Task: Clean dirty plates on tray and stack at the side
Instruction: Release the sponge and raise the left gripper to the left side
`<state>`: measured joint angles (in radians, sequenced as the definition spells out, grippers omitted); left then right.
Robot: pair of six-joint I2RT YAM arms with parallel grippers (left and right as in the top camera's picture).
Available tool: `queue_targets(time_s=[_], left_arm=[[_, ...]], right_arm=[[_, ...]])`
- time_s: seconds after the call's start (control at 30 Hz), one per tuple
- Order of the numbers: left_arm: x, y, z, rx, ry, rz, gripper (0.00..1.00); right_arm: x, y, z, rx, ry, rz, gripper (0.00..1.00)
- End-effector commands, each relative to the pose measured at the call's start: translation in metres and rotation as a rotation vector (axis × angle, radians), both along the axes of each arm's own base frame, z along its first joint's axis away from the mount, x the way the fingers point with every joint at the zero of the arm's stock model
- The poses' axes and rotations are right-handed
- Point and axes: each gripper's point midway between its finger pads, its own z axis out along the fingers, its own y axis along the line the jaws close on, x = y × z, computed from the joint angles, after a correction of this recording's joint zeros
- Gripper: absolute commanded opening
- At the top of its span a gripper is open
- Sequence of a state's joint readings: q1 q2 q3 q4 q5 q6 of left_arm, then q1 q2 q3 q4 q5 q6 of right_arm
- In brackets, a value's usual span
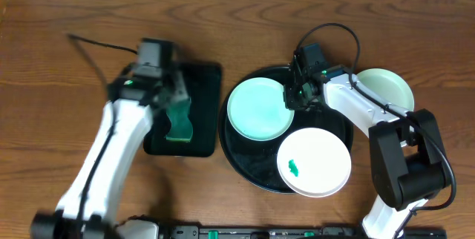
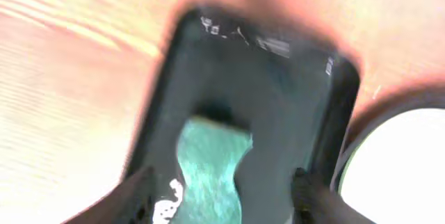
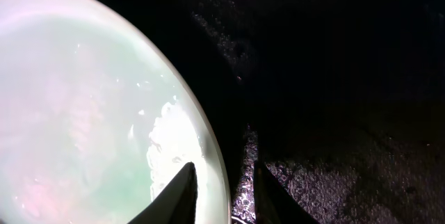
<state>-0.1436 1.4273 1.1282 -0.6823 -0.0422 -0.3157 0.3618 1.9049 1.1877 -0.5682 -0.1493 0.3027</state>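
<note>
- The right gripper (image 3: pixel 221 186) straddles the rim of the mint plate (image 1: pixel 260 109), jaws slightly apart and not clamping; lifting straight up should avoid dragging it.
- The left gripper (image 2: pixel 222 200) hangs released over the sponge (image 2: pixel 212 161).
- The plate lies flat, face up, on the left half of the black tray (image 1: pixel 245 171); being round, it has no long axis.

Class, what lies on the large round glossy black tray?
Two plates: a pale mint-green round plate and a white round plate with a small green smear. The right gripper straddles the mint plate's rim. The surface of the black tray beneath both plates is hidden.
</note>
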Motion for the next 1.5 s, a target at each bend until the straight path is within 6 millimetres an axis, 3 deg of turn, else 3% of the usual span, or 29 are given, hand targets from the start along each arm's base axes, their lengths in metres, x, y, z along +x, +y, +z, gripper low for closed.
queue_targets(time_s=[0.0,0.1,0.2,0.33,0.67,0.93,1.03,1.1,1.47], left_arm=[[0.003,0.042,0.042,0.085,-0.134,0.125,0.69],[-0.004,0.066,0.057,0.127,-0.17,0.198,0.78],[-0.008,0.075,0.058,0.129,-0.165,0.222,0.79],[-0.008,0.075,0.056,0.13,-0.158,0.223,0.79],[-0.008,0.075,0.056,0.13,-0.157,0.223,0.79],[-0.008,0.075,0.056,0.13,-0.158,0.223,0.79],[-0.008,0.075,0.056,0.13,-0.158,0.223,0.79],[-0.008,0.075,0.056,0.13,-0.158,0.223,0.8],[-0.008,0.075,0.056,0.13,-0.158,0.223,0.8]], right_arm=[[-0.006,0.006,-0.006,-0.004,0.017,0.024,0.25],[-0.006,0.006,-0.006,-0.003,0.016,0.025,0.24],[-0.006,0.007,-0.006,-0.002,0.013,0.025,0.23],[-0.006,0.007,-0.006,-0.002,0.013,0.025,0.16],[-0.002,-0.001,-0.009,-0.052,-0.006,0.036,0.11],[-0.003,-0.001,-0.018,-0.057,0.01,0.035,0.13],[-0.003,-0.001,-0.018,-0.057,0.01,0.032,0.01],[-0.003,-0.002,-0.017,-0.056,0.009,0.031,0.01],[0.004,-0.019,0.011,-0.032,-0.025,-0.017,0.01]])
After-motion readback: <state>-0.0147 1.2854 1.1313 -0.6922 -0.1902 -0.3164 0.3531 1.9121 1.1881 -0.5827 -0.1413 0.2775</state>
